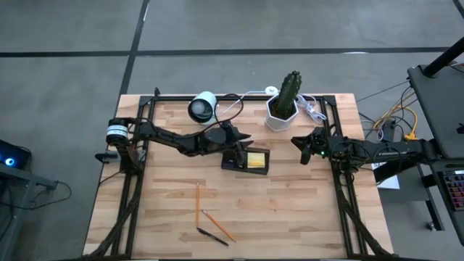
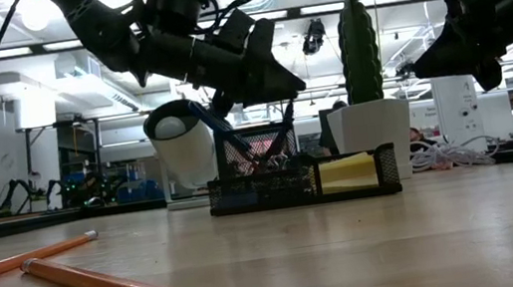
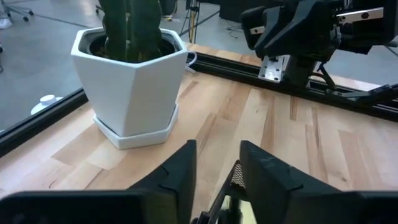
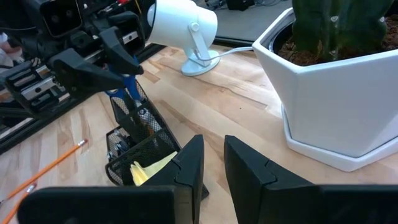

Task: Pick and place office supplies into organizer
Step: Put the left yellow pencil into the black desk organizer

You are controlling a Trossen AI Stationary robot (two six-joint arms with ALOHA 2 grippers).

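The black mesh organizer (image 1: 245,167) stands at the table's middle, with a yellow sticky-note pad (image 1: 255,159) in its low compartment. Blue-handled scissors (image 4: 129,90) stand in its tall compartment (image 4: 134,134), handles up. My left gripper (image 1: 238,145) hovers right over that compartment, fingers apart, pointing toward the table's right side and slightly down. Two orange pencils (image 1: 197,203) (image 1: 217,225) and a black pen (image 1: 212,236) lie flat near the front edge. My right gripper (image 1: 301,145) waits at the right, a narrow gap between its fingers and nothing in it. My left gripper has its fingertips (image 4: 124,62) just above the scissors' blue handles (image 4: 130,84). I cannot tell whether they touch. The scissors stand tilted in the tall compartment, resting in the organizer.
A white hexagonal pot (image 1: 281,112) with a cactus stands behind the organizer and slightly to its right. A white lamp-like device (image 1: 203,106) and white cables (image 1: 312,110) lie along the far edge. Bare wood lies between the organizer and the pencils.
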